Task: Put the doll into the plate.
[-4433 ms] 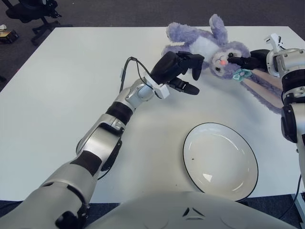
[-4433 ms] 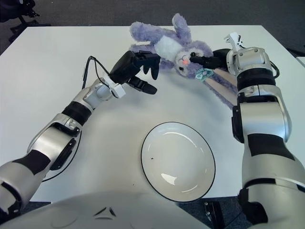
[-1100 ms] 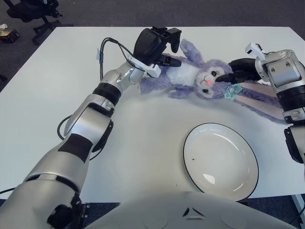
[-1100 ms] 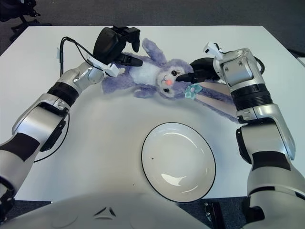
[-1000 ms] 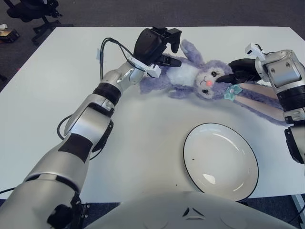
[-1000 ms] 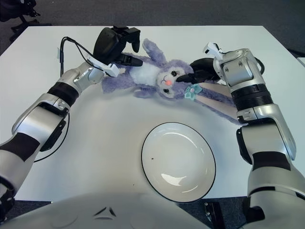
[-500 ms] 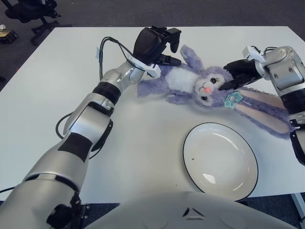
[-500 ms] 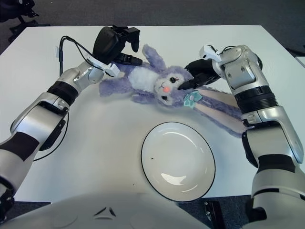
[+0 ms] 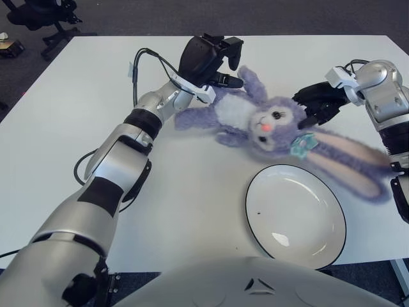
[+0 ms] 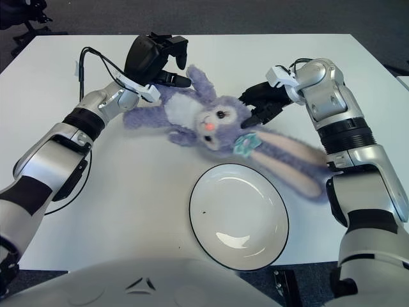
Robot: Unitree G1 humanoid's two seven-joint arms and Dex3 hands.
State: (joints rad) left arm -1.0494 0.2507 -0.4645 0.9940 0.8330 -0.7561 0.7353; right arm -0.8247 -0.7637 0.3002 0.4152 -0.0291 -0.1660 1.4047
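I am reaching my left arm far out across the white table (image 9: 77,115), elbow low and forearm angled up toward the far side. My left hand (image 9: 206,59) is hanging over the doll's (image 9: 255,118) upper body, its dark fingers (image 9: 231,46) curled loosely downward and forward. One finger is pointing at the doll's raised paw, and I cannot tell whether it is touching the plush; the hand is not closing around anything.

My right arm is coming in from the right edge, bent sharply at the elbow, with the wrist turned inward. My right hand (image 10: 263,102) is sitting just behind the doll's head, its black fingers (image 10: 254,118) opening against the purple fur near the base of the ears. Whether they are pinching the plush or only pressing on it is hidden from me.

The doll is lying on its back on the table between my two hands, face up, its long ears trailing toward my right. The ears are passing just beyond the far rim of the plate (image 9: 268,217), which is sitting near my body; the doll's body is lying outside the plate.
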